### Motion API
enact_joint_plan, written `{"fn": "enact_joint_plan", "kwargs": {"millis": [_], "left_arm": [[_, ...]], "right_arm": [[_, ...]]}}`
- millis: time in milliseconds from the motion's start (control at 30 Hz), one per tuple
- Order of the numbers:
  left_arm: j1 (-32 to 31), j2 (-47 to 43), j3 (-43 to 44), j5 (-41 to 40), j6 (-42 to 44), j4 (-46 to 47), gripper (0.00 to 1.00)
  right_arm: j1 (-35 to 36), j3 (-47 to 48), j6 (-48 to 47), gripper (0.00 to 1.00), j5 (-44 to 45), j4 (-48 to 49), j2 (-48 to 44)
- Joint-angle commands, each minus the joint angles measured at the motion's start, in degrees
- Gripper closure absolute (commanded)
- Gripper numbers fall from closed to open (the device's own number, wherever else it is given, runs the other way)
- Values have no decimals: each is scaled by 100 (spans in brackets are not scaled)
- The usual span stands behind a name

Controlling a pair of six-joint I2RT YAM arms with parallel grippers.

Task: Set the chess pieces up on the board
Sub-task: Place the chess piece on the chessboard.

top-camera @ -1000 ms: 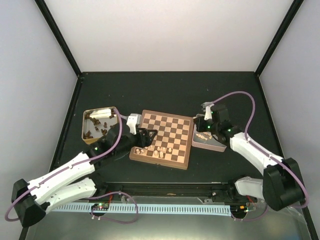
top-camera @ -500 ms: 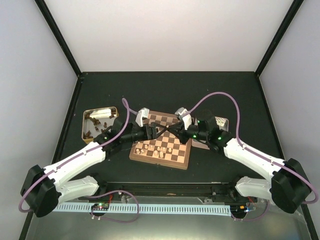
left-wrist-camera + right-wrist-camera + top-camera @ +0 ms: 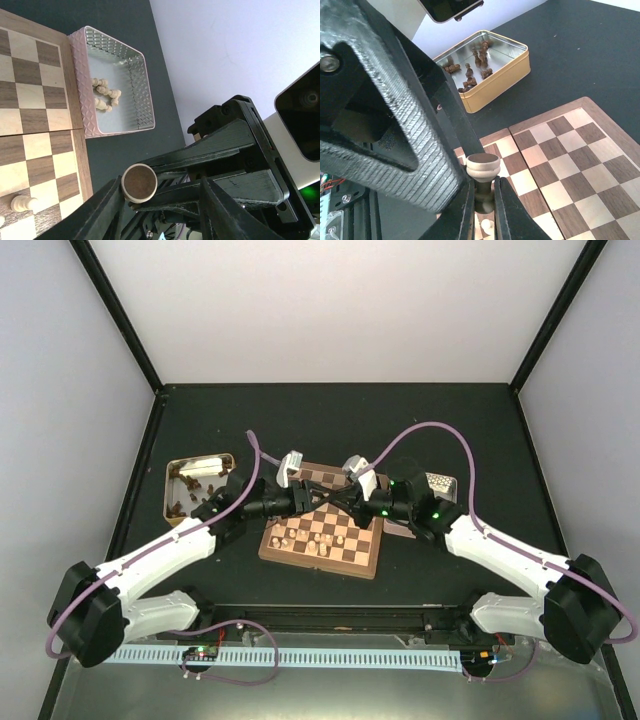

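Note:
My right gripper (image 3: 482, 202) is shut on the stem of a pale beige chess piece (image 3: 482, 167), held in the air over the board (image 3: 570, 165). My left gripper (image 3: 160, 215) is open, one jaw on each side of that piece (image 3: 139, 181) and of the right gripper's fingers. In the top view the left gripper (image 3: 318, 502) and right gripper (image 3: 342, 498) meet above the back half of the board (image 3: 355, 558). Several pale pieces (image 3: 310, 538) stand along the board's near rows.
A gold tin (image 3: 170, 490) left of the board holds several dark brown pieces (image 3: 470, 70). A pink tin (image 3: 77, 85) right of the board holds a few pale pieces (image 3: 106, 92). The black table's back half lies beyond.
My right gripper left the pink tin and swung left over the board with the pale piece. My left gripper moved right from the board's left edge to meet it.

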Motion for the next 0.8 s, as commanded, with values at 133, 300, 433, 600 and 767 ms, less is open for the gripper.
{"fn": "enact_joint_plan", "kwargs": {"millis": [133,300,433,600,767], "left_arm": [[152,48,-115,10,-457,511,54],[211,31,-210,-37,-600,646,52],[218,73,-191,-35,-648,504,55],[218,54,-191,139,-670,397,71],[214,-43,-264,211,-719,355,88]], "right_arm": [[159,160,-126,95,-200,299,23],[166,151,-111,95,-232,374,35],[190,164,-143,95,-303,387,18],[206,218,-89,95,-149,340,58],[239,269,102,94,255,383,91]]}}
